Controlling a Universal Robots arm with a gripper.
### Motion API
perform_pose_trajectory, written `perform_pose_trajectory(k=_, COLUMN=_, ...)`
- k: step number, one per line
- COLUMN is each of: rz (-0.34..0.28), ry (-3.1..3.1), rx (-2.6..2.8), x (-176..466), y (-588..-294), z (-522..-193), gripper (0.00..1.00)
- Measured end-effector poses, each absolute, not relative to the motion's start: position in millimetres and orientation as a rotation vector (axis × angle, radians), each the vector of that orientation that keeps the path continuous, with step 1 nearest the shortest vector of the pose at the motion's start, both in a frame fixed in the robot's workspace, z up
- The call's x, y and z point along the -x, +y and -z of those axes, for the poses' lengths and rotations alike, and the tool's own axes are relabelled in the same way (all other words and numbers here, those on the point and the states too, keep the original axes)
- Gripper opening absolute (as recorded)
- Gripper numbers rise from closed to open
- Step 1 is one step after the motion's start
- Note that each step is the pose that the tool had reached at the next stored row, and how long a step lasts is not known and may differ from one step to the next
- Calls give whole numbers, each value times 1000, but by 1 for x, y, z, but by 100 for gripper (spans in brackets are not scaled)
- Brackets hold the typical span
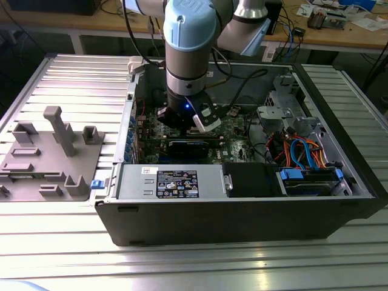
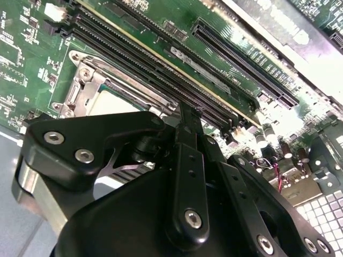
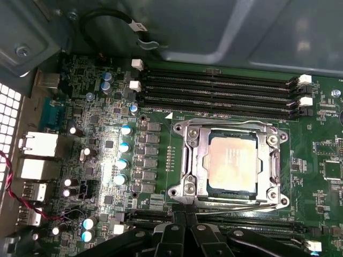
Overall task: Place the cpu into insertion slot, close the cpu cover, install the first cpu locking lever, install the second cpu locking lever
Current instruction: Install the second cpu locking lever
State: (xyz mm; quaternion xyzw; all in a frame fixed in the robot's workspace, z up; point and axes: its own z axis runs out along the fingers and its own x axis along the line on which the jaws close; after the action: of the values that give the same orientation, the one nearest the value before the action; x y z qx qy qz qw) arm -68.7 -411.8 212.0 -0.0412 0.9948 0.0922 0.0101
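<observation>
Scene: an open computer case [image 1: 242, 218] lies on a ribbed metal bench [image 1: 54, 254], with the green motherboard [image 3: 161, 160] on its floor. A grey fixture with pegs [image 1: 51, 154] sits near the bench edge at the exterior view's left.

Arm: the arm [image 1: 188, 54] reaches straight down into the case, near the case wall at the exterior view's left.

Gripper: the gripper [image 3: 185, 227] hangs just above the board at the socket's edge. Its dark links meet at a narrow point, so the fingers look drawn together or nearly so, but I cannot tell for sure. Nothing shows between them, so I judge it empty.

Cpu: the cpu [image 3: 231, 162] lies flat inside the insertion slot [image 3: 188, 167], its pale top showing through the frame.

Cover: the cpu cover [image 3: 270, 163] lies down flat around the chip, its cut-out centred on it.

Neighbours: 4 long black memory slots [image 3: 220, 93] run beside one side of the socket.

Step in hand: steps 1 and 2 look done. The work appears to be at the first locking lever, going by the fingertips' place at the socket's edge.

Levers: thin metal rods along the frame cannot be read as latched or free.

What the move calls for: a fine, low contact on a thin sprung wire close to the cover, without scraping the board or the memory slots.
</observation>
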Motion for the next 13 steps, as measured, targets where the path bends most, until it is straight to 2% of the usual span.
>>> perform_pose_trajectory(k=13, rz=-319, ry=3101, rx=105, x=71, y=-412, z=-205, gripper=11)
